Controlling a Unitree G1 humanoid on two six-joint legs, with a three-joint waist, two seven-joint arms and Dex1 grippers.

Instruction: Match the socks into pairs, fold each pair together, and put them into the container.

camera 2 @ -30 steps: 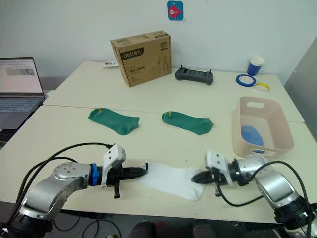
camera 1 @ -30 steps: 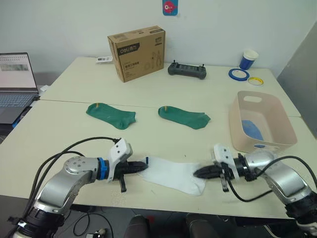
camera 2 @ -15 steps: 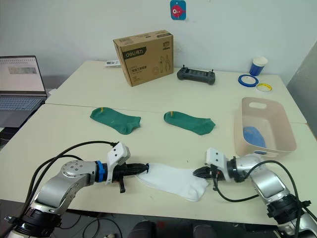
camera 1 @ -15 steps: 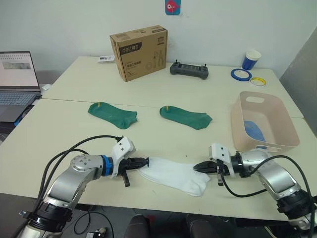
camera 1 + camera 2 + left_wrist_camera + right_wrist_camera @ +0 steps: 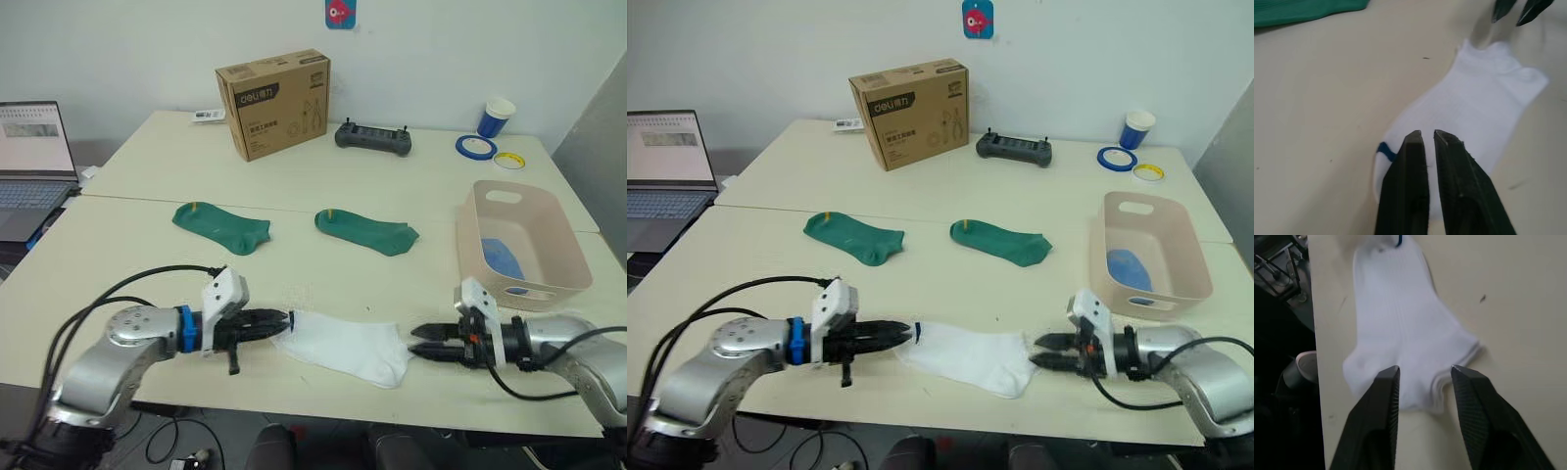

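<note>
A white sock (image 5: 343,345), seemingly two stacked, lies flat near the table's front edge. My left gripper (image 5: 285,319) is at its toe end by a small blue mark. Its fingers (image 5: 1415,161) stand almost together over the fabric. My right gripper (image 5: 416,343) hovers just right of the cuff end (image 5: 1396,382), open and not touching it. Two dark green socks (image 5: 220,226) (image 5: 364,231) lie apart at mid-table. The pinkish container (image 5: 467,250) stands at the right with a light blue sock (image 5: 502,258) inside.
At the back stand a brown cardboard box (image 5: 274,103), a black controller (image 5: 372,138), a blue cup (image 5: 493,117) and tape rolls (image 5: 472,147). A laptop (image 5: 34,157) sits at far left. The white sock lies close to the table's front edge.
My right gripper has let go of the sock's cuff end, opened, and drawn back to the right. The left arm has risen a little, its fingertips still over the toe. The sock has stayed put.
</note>
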